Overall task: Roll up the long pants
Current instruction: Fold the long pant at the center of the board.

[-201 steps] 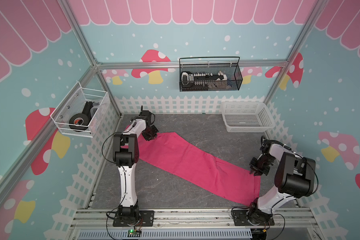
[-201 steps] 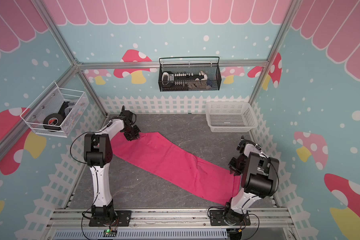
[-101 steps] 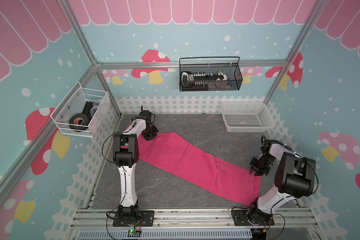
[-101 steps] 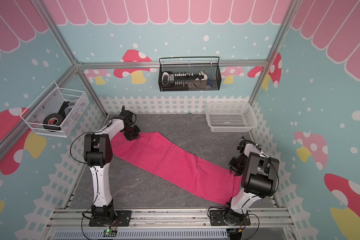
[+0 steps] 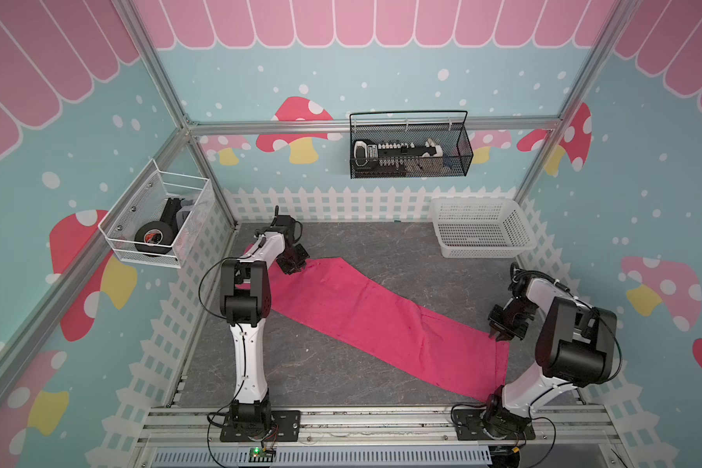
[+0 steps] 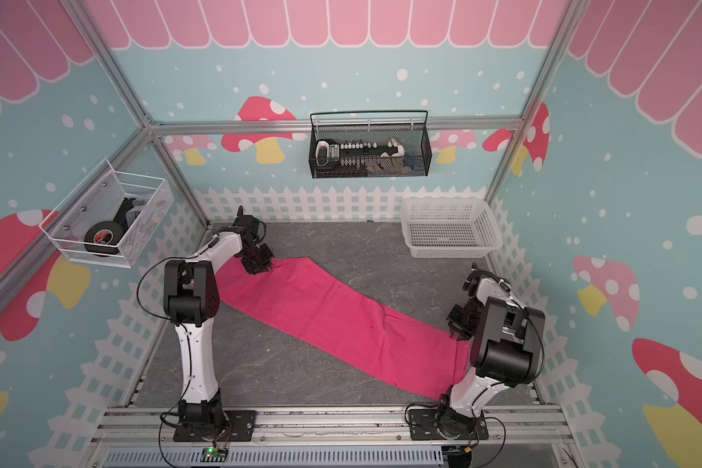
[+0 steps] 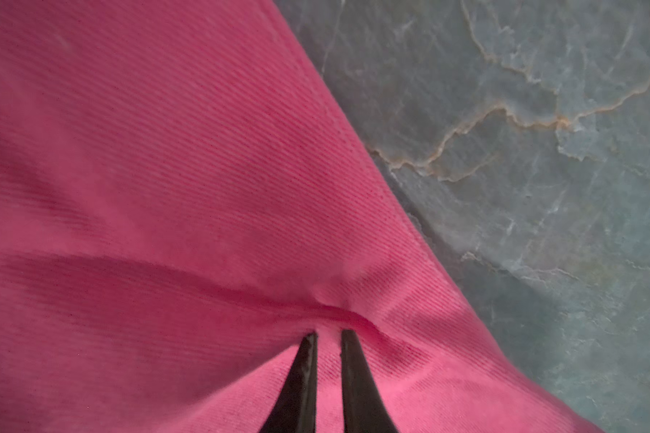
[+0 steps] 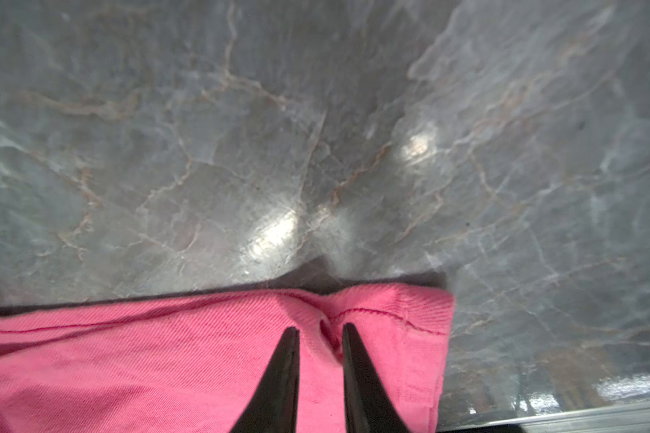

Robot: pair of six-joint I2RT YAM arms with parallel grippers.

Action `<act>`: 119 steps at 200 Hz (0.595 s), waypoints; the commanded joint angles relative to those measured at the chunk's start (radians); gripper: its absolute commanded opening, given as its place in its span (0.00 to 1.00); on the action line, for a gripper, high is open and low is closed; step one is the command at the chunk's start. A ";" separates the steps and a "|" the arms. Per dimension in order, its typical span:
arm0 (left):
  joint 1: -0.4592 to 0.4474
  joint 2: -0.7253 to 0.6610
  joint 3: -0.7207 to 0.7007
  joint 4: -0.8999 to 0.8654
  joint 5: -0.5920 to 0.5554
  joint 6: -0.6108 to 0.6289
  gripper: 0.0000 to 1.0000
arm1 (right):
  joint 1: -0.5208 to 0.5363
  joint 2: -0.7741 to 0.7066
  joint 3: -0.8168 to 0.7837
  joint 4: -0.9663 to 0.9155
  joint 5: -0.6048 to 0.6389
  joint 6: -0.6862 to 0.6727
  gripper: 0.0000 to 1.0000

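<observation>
Prob. stretching the long pants [image 5: 365, 320] flat on the bench [image 5: 381, 243] pre-roll: left pincer [image 7: 329, 331] pinches far-left end, right pincer [image 8: 320, 328] part open at near-right hem cnr.

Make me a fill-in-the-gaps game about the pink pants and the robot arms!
1. The long pants are ____ in colour.
2. They lie spread flat on the ____ marbled table.
3. The left fingers are pinching the ____.
4. The roll of black tape sits in a wire basket that hangs on the ____.

Missing words: pink, grey, pants, wall.
</observation>
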 commanded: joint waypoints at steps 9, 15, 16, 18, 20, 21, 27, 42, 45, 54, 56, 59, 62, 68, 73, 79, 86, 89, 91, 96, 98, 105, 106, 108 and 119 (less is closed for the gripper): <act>-0.001 0.012 0.001 -0.001 -0.012 0.022 0.15 | 0.001 -0.030 0.028 -0.054 0.019 -0.008 0.23; -0.001 0.012 0.001 -0.001 -0.010 0.022 0.15 | 0.001 -0.028 0.028 -0.054 0.019 -0.008 0.20; -0.002 0.012 0.001 -0.001 -0.010 0.021 0.15 | 0.001 -0.028 0.028 -0.054 0.019 -0.008 0.19; -0.001 0.014 0.001 -0.001 -0.011 0.021 0.15 | 0.001 -0.027 0.027 -0.053 0.019 -0.008 0.19; -0.001 0.014 0.001 -0.001 -0.010 0.021 0.15 | 0.001 -0.027 0.027 -0.052 0.018 -0.007 0.18; -0.002 0.014 0.002 -0.001 -0.009 0.021 0.15 | 0.001 -0.027 0.027 -0.052 0.018 -0.006 0.17; -0.001 0.015 0.003 -0.001 -0.009 0.021 0.15 | 0.001 -0.024 0.025 -0.049 0.016 -0.004 0.15; 0.000 0.013 0.003 -0.002 -0.010 0.023 0.15 | 0.001 -0.020 0.023 -0.041 0.006 0.002 0.14; 0.000 0.014 0.003 -0.002 -0.011 0.024 0.15 | 0.001 -0.018 0.023 -0.040 0.006 0.004 0.14; -0.001 0.013 0.004 -0.001 -0.013 0.025 0.15 | 0.001 -0.018 0.023 -0.037 0.004 0.005 0.16; 0.000 0.013 0.003 -0.001 -0.013 0.025 0.15 | 0.001 -0.016 0.023 -0.036 0.005 0.005 0.17; -0.001 0.013 0.003 -0.001 -0.013 0.025 0.15 | 0.001 -0.015 0.024 -0.035 0.004 0.005 0.17; -0.001 0.013 0.003 -0.001 -0.014 0.026 0.15 | 0.001 -0.013 0.023 -0.034 0.004 0.005 0.18; -0.001 0.013 0.002 -0.001 -0.015 0.027 0.15 | 0.001 -0.012 0.023 -0.035 0.005 0.005 0.20; 0.000 0.012 0.002 -0.001 -0.015 0.027 0.15 | 0.001 -0.011 0.023 -0.035 0.006 0.006 0.22; -0.001 0.011 0.001 -0.001 -0.014 0.027 0.15 | 0.001 -0.009 0.023 -0.035 0.008 0.004 0.25; -0.001 0.011 0.001 -0.002 -0.015 0.028 0.15 | 0.001 -0.010 0.021 -0.034 0.010 0.004 0.26; -0.001 0.011 0.001 -0.001 -0.015 0.028 0.15 | 0.001 -0.010 0.020 -0.034 0.009 0.004 0.26; 0.000 0.011 0.000 -0.002 -0.015 0.028 0.15 | 0.001 -0.011 0.019 -0.032 0.010 0.004 0.26; -0.001 0.010 -0.002 -0.002 -0.016 0.028 0.15 | 0.001 -0.009 0.018 -0.031 0.010 0.004 0.26; -0.001 0.009 -0.002 -0.002 -0.016 0.028 0.15 | 0.001 -0.008 0.017 -0.030 0.010 0.004 0.26; -0.001 0.008 -0.004 -0.001 -0.016 0.028 0.15 | 0.001 -0.008 0.014 -0.026 0.011 0.004 0.24; -0.001 0.008 -0.004 -0.001 -0.016 0.028 0.15 | 0.001 -0.008 0.014 -0.025 0.010 0.004 0.23; 0.000 0.008 -0.004 -0.001 -0.017 0.029 0.15 | 0.001 -0.007 0.011 -0.024 0.010 0.005 0.23; 0.001 0.006 -0.008 -0.001 -0.018 0.031 0.15 | 0.001 -0.003 0.004 -0.013 0.005 0.012 0.21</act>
